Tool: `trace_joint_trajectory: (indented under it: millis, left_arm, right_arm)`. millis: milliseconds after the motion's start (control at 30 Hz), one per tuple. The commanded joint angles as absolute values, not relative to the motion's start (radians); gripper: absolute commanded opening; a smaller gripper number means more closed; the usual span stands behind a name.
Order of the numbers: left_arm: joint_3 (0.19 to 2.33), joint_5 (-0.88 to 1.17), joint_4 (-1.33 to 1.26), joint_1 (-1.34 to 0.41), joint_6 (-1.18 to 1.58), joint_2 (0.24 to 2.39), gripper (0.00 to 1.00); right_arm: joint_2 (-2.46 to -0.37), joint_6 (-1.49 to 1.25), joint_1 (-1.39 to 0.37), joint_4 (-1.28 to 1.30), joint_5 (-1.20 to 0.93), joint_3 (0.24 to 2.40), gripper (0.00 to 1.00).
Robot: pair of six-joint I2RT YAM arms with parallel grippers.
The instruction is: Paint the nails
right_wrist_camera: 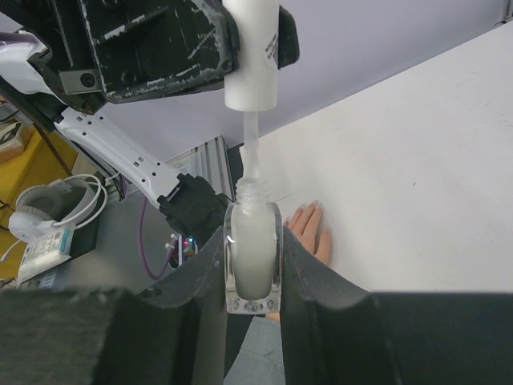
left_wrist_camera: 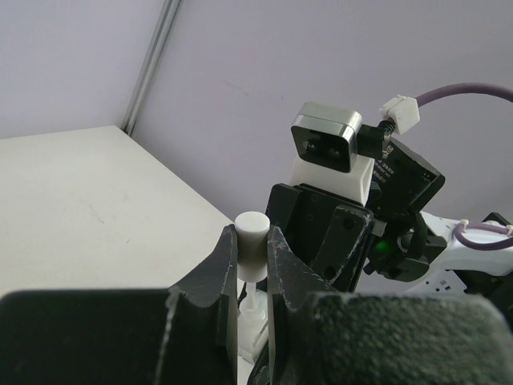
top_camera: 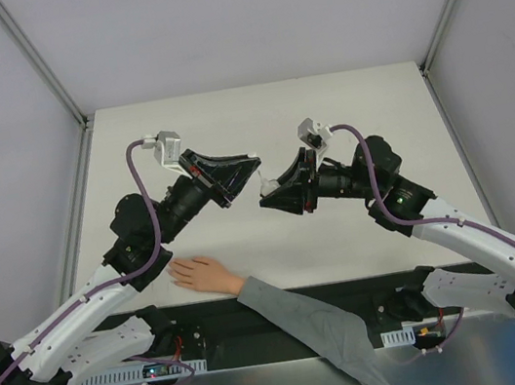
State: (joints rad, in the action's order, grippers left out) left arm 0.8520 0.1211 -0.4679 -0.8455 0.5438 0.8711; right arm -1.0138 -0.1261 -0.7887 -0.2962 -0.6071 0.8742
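Left tool (left_wrist_camera: 252,245) — cap brush (right_wrist_camera: 251,56) in bottle (right_wrist_camera: 253,257)

Free: you had open room over the far table (top_camera: 254,114) | Blocked: left gripper (top_camera: 250,168) and right gripper (top_camera: 270,195) stood tip to tip at centre | Near edge: the hand (top_camera: 202,273) lay just beside your left arm (top_camera: 133,248).

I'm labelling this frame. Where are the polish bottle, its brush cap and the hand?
polish bottle (right_wrist_camera: 253,261): right wrist view, glass body.
brush cap (right_wrist_camera: 250,64): right wrist view, white cap's side.
hand (top_camera: 202,273): top external view, middle of the hand.
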Motion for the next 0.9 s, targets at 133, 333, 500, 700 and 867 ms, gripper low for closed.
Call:
trace_joint_trajectory:
  millis: [133,333,500,700,867]
  left_arm:
    - [0.871,0.130,-0.555,-0.859,0.569,0.862,0.00]
    - [0.867,0.124,-0.555,-0.859,0.568,0.864,0.00]
    - [0.864,0.126,-0.560,-0.861,0.569,0.865,0.00]
    - [0.858,0.126,-0.561,-0.859,0.577,0.867,0.00]
    - [0.853,0.121,-0.566,-0.859,0.581,0.865,0.00]
  right_arm:
    - [-1.006,-0.143,-0.787,-0.379,-0.629,0.882,0.00]
    - [-0.991,-0.138,-0.787,-0.385,-0.627,0.882,0.00]
    - [-0.983,-0.141,-0.787,-0.396,-0.629,0.876,0.00]
    - [-0.970,-0.143,-0.788,-0.408,-0.620,0.871,0.00]
    - [-0.968,-0.143,-0.787,-0.411,-0.620,0.874,0.00]
